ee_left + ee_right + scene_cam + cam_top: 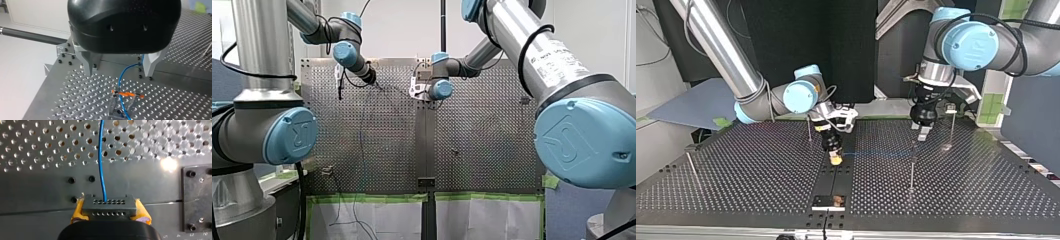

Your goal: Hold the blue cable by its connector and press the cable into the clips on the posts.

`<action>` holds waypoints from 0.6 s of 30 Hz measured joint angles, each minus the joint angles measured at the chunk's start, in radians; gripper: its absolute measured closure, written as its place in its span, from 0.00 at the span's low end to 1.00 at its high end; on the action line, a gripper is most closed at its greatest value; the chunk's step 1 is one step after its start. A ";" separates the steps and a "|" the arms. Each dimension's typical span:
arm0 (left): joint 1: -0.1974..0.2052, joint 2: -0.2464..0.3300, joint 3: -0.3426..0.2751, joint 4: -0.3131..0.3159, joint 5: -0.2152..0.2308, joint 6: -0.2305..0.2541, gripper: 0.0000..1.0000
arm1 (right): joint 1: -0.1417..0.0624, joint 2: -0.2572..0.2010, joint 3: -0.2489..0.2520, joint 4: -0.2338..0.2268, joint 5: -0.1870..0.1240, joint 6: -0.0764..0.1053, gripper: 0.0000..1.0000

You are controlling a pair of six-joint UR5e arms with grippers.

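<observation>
Possibly a tug from right jaws clamping the connector (109,206) could drag the cable (100,157) from the clip (127,94) under wide-open left jaws.

Left gripper (120,74), 2 fingers apart; right gripper (110,213), yellow pads seemingly clamped.
</observation>
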 joint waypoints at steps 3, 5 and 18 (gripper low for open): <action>-0.013 -0.001 0.000 0.020 -0.008 -0.021 0.00 | -0.004 0.000 0.000 0.002 0.000 0.000 1.00; -0.023 -0.001 0.000 0.037 -0.011 -0.039 0.00 | -0.005 0.000 0.000 0.002 0.001 -0.001 1.00; -0.093 -0.067 0.051 0.088 -0.045 -0.139 0.00 | -0.007 0.000 0.000 0.000 -0.001 -0.004 1.00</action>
